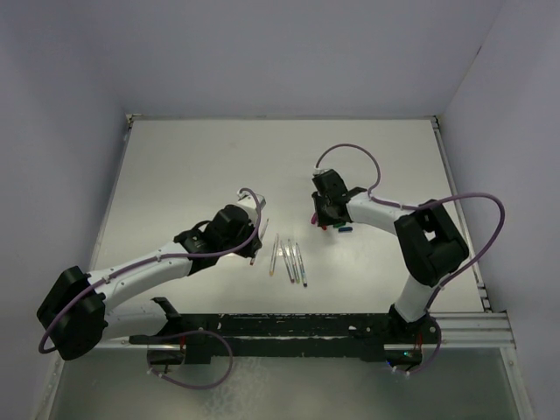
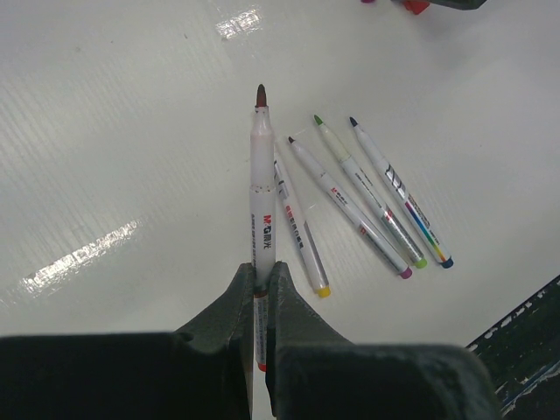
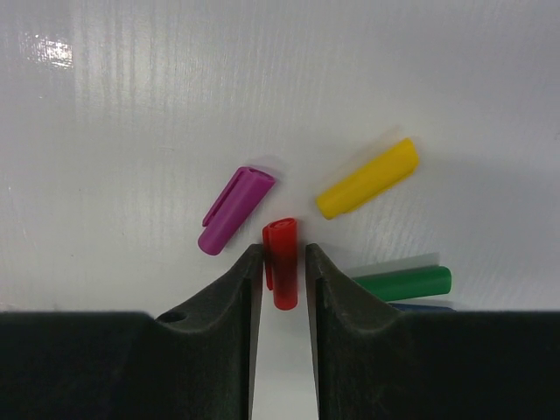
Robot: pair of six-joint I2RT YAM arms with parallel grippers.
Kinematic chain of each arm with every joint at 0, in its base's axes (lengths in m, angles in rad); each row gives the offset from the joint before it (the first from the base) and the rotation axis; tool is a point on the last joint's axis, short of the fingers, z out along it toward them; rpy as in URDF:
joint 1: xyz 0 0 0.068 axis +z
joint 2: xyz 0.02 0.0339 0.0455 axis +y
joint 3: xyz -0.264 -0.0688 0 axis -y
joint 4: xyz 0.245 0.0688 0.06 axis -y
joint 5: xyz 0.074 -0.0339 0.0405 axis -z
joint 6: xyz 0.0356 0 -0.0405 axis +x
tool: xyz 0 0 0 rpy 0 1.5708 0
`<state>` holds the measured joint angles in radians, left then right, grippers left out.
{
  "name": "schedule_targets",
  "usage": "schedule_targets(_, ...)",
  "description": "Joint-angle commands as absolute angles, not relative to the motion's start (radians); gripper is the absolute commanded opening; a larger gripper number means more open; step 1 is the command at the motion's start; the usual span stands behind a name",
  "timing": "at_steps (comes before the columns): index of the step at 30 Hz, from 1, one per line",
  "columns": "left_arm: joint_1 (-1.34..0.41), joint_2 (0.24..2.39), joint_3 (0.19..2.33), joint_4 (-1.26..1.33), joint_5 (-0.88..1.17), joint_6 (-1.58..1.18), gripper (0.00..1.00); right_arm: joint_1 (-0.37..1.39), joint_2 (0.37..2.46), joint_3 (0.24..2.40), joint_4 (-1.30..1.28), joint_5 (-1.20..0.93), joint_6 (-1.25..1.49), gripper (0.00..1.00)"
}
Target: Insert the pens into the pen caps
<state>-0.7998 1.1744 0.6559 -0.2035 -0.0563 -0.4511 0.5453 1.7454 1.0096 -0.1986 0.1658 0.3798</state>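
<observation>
Now: left hand clamps the red pen near its tail, tip forward. Right hand sits narrow astride the red cap; contact unclear. Risk: a loosely held cap twists and the tip misses its mouth.

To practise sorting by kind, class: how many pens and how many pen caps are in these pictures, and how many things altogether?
Pens: 5, one held in the left fingers, four lying on the table.
Pen caps: 5, purple cap, red cap, yellow cap, green cap, dark blue cap (mostly hidden).
Total: 10
</observation>
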Motion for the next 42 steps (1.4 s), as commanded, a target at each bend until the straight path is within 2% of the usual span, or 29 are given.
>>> schedule_targets(1,-0.803,1.160,0.654,-0.175,-0.068,-0.435,0.00,0.556,1.776,1.033,-0.244,0.183,0.372,0.26)
schedule_targets(4,-0.803,1.155,0.651,-0.178,-0.072,-0.437,0.00,0.561,1.789,1.033,-0.255,0.174,0.363,0.16)
schedule_targets(6,-0.803,1.153,0.649,-0.181,-0.075,-0.437,0.00,0.564,1.800,1.036,-0.261,0.171,0.360,0.03)
schedule_targets(7,-0.802,1.153,0.648,-0.181,-0.075,-0.437,0.00,0.564,1.805,1.038,-0.267,0.167,0.358,0.00)
schedule_targets(14,-0.802,1.150,0.649,-0.183,-0.076,-0.436,0.00,0.567,1.790,1.052,-0.285,0.149,0.352,0.00)
schedule_targets(21,-0.803,1.142,0.665,-0.161,-0.050,-0.395,0.00,0.568,1.642,1.115,-0.329,0.234,0.372,0.00)
schedule_targets(27,-0.802,1.126,0.711,-0.134,-0.034,-0.361,0.00,0.568,1.490,1.170,-0.296,0.227,0.372,0.00)
schedule_targets(31,-0.803,1.125,0.760,-0.091,-0.003,-0.341,0.00,0.567,1.410,1.170,-0.202,0.191,0.387,0.00)
schedule_targets(37,-0.802,1.139,0.808,0.028,0.063,-0.345,0.00,0.565,1.269,1.055,0.112,0.118,0.412,0.00)
schedule_targets(42,-0.801,1.155,0.838,0.134,0.105,-0.374,0.00,0.566,1.220,1.040,0.302,0.054,0.434,0.00)
